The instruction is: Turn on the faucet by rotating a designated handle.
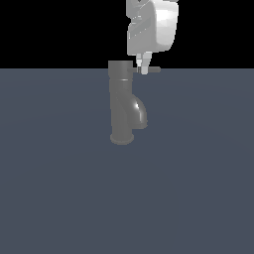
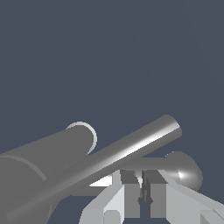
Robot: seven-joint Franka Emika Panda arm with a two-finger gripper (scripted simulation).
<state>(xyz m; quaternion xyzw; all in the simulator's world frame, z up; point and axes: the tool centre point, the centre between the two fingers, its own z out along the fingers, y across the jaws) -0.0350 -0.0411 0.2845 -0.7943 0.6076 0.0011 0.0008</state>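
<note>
The faucet [image 1: 121, 104] is a dull grey upright cylinder with a flared base and a short curved spout [image 1: 140, 113] on the exterior view's right. The handle [image 1: 153, 70] is a thin grey rod sticking out from the top cap toward the exterior view's right. My gripper [image 1: 144, 69] hangs from above with its fingertips level with the handle, close to the cap. In the wrist view the handle [image 2: 131, 151] runs across just beyond the fingertips, and my gripper [image 2: 142, 190] has its fingers almost together with nothing between them. The faucet body [image 2: 43, 162] lies beside the rod.
The faucet stands on a flat blue-grey floor [image 1: 64, 188] that fills the lower part of the exterior view. The white arm [image 1: 151, 27] rises above the faucet's top into the black background.
</note>
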